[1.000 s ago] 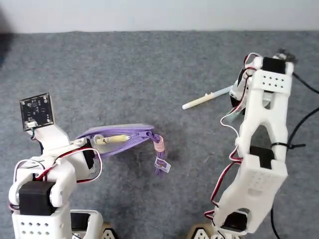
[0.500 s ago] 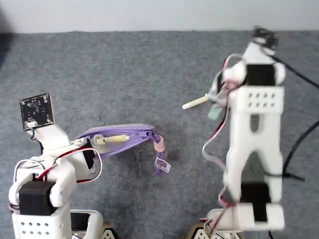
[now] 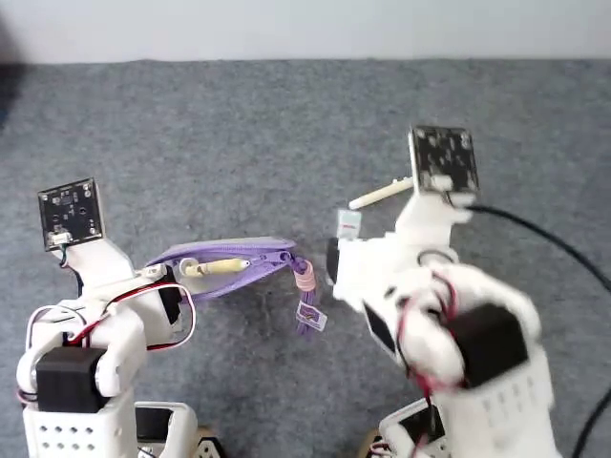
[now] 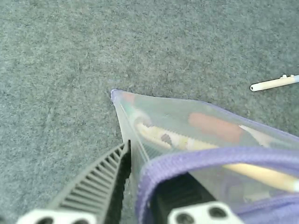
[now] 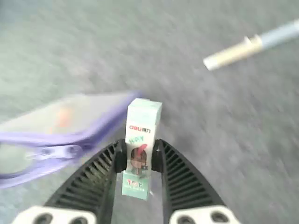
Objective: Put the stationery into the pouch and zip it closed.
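My left gripper is clamped on the near corner of the pouch, pinching its clear wall just under the purple rim and holding the mouth up and open; no change there in the last second, and a cream pencil and something orange already lie inside. The action is on my right: a second ago that arm stood tall at the far right, next to the pen; now it has swung in across the grey mat and risen; my right gripper is closed on the eraser box, squeezed upright between both fingers, hanging just beside the zip end of the pouch, near the pink zip pull, not yet over the opening. So the eraser is picked and on its way; I judge the next job is to carry it over the open mouth and let go; the pen lies loose on the mat, well apart from the pouch, so it needs fetching too; the zip is open, and closing comes last.
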Robot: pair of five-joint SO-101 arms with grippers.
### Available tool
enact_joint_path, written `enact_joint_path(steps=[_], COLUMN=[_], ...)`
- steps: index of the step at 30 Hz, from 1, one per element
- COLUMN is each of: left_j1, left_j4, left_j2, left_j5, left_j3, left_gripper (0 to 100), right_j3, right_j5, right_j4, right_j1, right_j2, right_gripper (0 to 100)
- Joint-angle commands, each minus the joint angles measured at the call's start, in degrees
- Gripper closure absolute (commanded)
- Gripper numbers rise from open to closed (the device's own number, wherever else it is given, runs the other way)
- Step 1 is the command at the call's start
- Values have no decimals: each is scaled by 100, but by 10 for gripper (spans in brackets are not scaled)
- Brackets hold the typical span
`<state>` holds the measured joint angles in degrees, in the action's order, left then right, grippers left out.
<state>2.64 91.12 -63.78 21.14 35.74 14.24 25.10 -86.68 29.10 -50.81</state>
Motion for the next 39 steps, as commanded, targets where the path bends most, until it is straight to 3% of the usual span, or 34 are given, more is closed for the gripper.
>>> enact_joint_path(steps=[1, 6, 11, 24, 33, 39], left_j1=[-44, -44, -26, -9, -9, -9], left_j4=[-132, -132, -132, -132, -132, -132], left_j2=[0, 0, 0, 0, 0, 0], left_j5=[70, 70, 70, 70, 70, 70], left_j3=[-154, -154, -154, -154, -154, -154], left_gripper=[987, 987, 987, 987, 987, 987], right_j3=[519, 1969, 2963, 4105, 5204, 5723], right_j5=[79, 26, -343, -1152, -1899, -2110], right_j4=[1253, 3538, 4734, 5429, 7574, 7793], right_j1=[593, 1411, 1842, 2712, 2668, 2668], right_j2=[-980, -1938, -2308, -2316, -2308, -2343], right_gripper=[991, 991, 991, 991, 991, 990])
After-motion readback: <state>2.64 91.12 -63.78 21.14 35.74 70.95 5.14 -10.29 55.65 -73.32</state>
